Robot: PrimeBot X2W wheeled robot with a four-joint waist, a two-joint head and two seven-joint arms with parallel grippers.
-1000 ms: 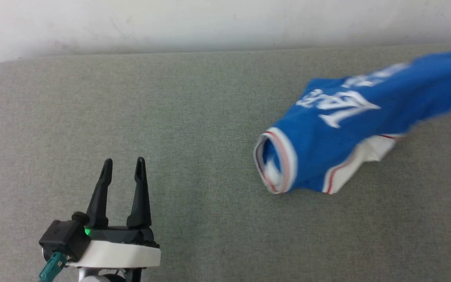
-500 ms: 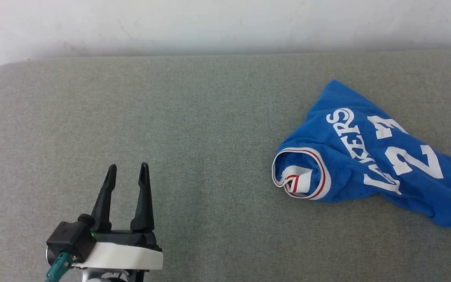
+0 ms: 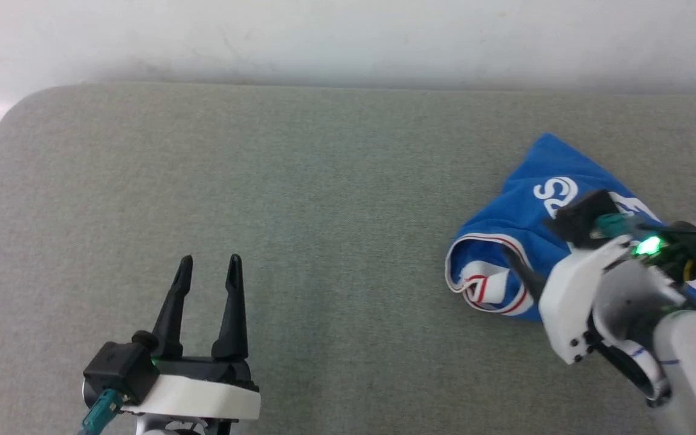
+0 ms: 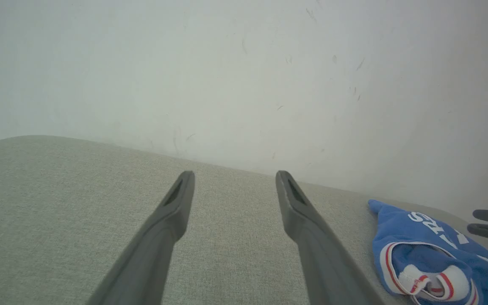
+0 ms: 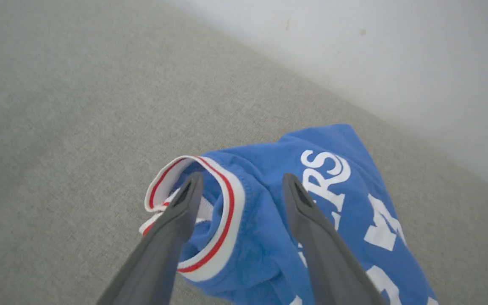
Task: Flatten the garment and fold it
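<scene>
I'm viewing a grey fabric bench (image 3: 324, 181) below a scuffed wall (image 3: 348, 36).
The garment (image 3: 523, 241) is lying bunched toward its far right; left gripper (image 3: 210, 258) and right gripper (image 5: 242, 176) are gaping.

The garment (image 3: 520, 208) is royal blue with white lettering and a white band edged by red stripes. The tabletop (image 3: 324, 181) is speckled grey-green, the wall (image 3: 348, 36) white, the fingers (image 3: 231, 308) black.

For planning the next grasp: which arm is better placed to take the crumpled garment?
Right. The right gripper is open directly over the garment, at its striped trim; the left gripper is far aside.
</scene>
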